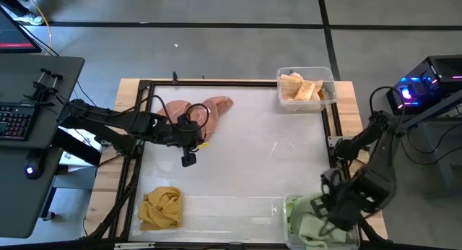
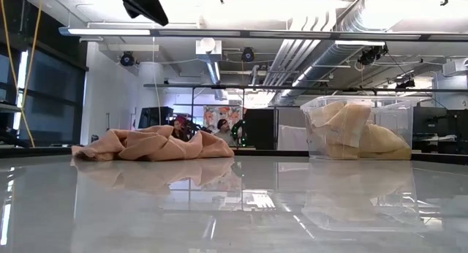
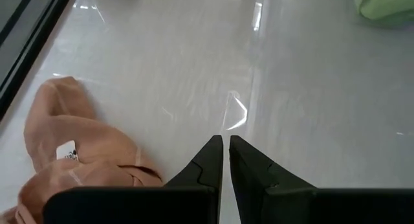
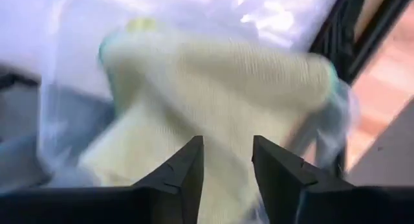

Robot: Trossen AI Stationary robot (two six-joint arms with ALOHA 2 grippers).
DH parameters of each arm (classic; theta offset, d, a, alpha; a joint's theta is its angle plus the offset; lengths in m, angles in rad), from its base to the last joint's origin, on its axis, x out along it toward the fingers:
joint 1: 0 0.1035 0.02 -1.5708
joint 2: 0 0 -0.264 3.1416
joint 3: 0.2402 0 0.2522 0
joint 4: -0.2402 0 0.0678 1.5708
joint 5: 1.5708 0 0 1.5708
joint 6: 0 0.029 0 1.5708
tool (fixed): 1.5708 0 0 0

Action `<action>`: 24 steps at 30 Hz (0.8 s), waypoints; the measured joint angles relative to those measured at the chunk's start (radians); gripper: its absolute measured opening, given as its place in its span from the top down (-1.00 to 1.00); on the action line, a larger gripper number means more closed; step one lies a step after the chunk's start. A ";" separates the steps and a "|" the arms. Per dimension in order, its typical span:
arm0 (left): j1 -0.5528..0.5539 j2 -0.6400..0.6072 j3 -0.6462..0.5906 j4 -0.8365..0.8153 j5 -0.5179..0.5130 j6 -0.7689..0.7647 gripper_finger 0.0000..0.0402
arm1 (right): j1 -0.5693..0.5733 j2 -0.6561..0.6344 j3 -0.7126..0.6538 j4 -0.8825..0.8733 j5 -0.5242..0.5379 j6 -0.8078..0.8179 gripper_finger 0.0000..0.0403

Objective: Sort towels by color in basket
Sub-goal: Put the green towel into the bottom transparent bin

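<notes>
Salmon pink towels lie heaped on the table's far left part. My left gripper hangs shut above the table just near of them, touching nothing. Mustard yellow towels lie piled at the near left corner. Peach orange towels fill a clear bin at the far right. Light green towels lie in a clear bin at the near right. My right gripper is open above them.
A dark frame borders the glossy white table top. The far right clear bin and the near right clear bin stand at the table's right corners. A keyboard desk stands left of the table.
</notes>
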 joint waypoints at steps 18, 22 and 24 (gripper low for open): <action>0.000 0.000 0.000 0.049 0.003 0.013 0.92 | -0.037 -0.007 -0.243 0.332 -0.068 -0.110 0.85; 0.000 0.000 0.000 0.048 0.004 0.013 0.92 | 0.021 0.010 -0.293 0.338 -0.041 -0.015 0.95; 0.000 0.000 0.000 0.048 0.004 0.013 0.92 | 0.038 0.011 -0.333 0.366 -0.046 0.019 0.98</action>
